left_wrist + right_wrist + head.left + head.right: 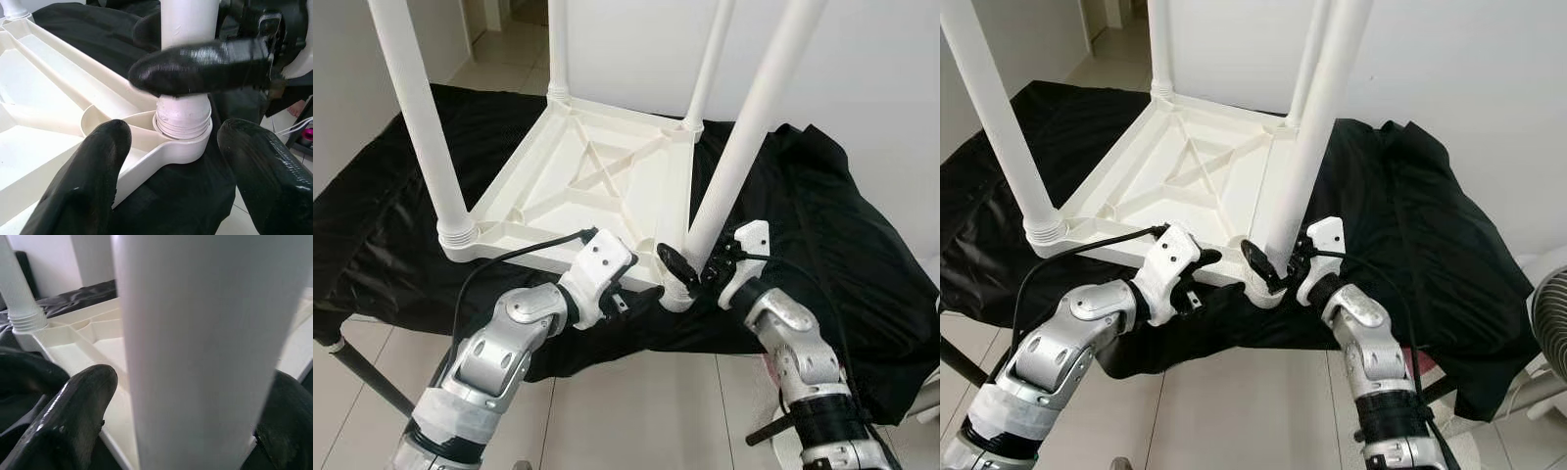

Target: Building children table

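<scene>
While the white children's table (pixel 578 186) is lying upside down on a black-draped bench (pixel 822 225), we are working at its near corner, at about five o'clock of the tabletop, where the fourth leg (pixel 744 147) is standing slightly tilted in its socket (pixel 677 294). From the head views, our right hand (pixel 697 266) is open around that leg just above the socket, presumably to turn it home, while our left hand (pixel 636 284) is waiting just beside the corner at nine o'clock of the leg.

Through the left wrist view, our left hand's fingers (pixel 83 181) are spread apart, framing the socket (pixel 183 142) without touching it, with the leg's thread partly exposed.

Through the right wrist view, our right hand's fingers (pixel 73 416) are open on either side of the leg (pixel 205 347), not pinching it.
</scene>
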